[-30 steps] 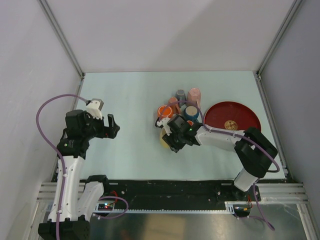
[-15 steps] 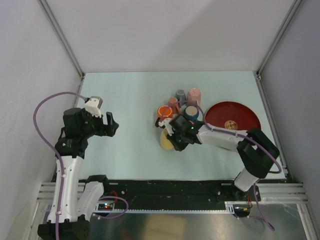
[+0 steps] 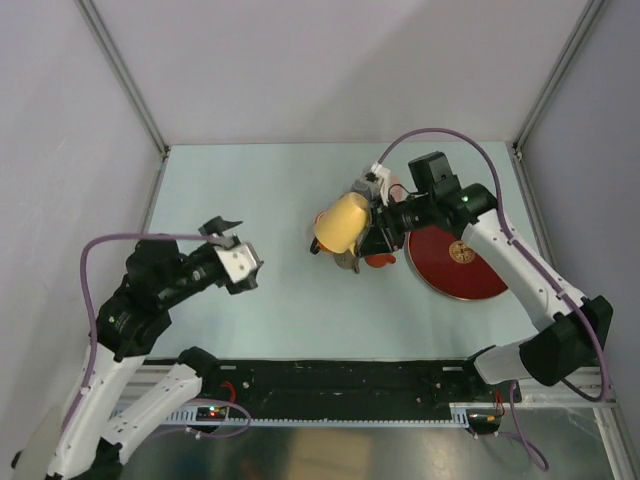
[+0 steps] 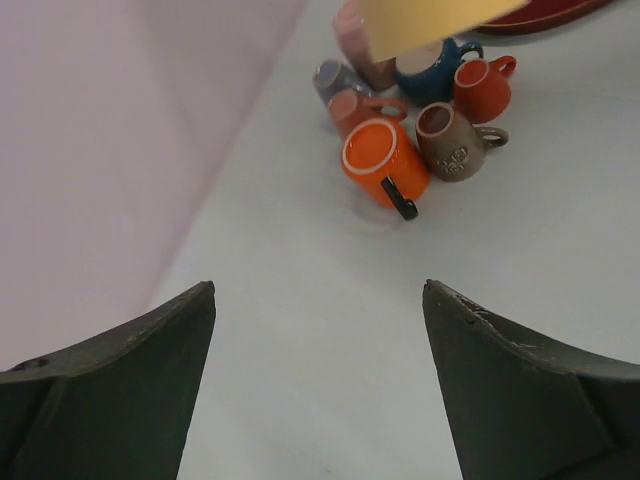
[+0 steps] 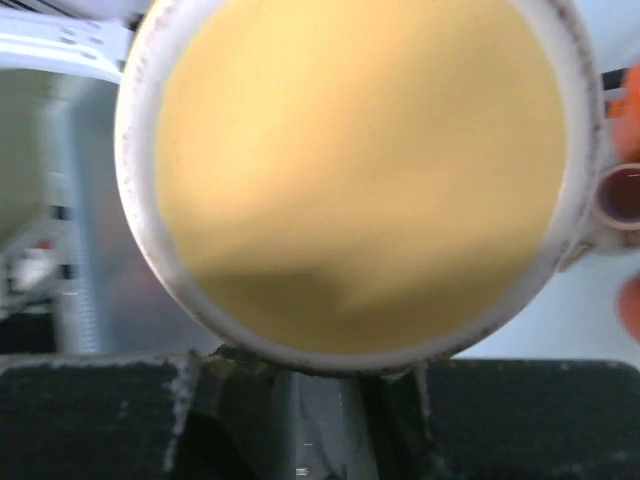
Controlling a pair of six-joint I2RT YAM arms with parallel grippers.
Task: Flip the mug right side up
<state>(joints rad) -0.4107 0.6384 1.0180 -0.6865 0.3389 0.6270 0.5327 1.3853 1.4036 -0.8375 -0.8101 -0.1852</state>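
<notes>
My right gripper is shut on the yellow mug and holds it in the air, tilted on its side, above the cluster of mugs. In the right wrist view the mug's white-rimmed round end fills the frame, just beyond my right gripper. Its yellow side shows at the top of the left wrist view. My left gripper is open and empty over bare table at the left, and in its own view it faces the cluster.
Several mugs stand under the raised one: an orange mug, a brown mug, a red-orange mug, a blue mug. A dark red plate lies to their right.
My right gripper has lifted the yellow mug off the table in front of the cluster and carried it up and back. My left arm has swung higher and turned toward the mugs.
</notes>
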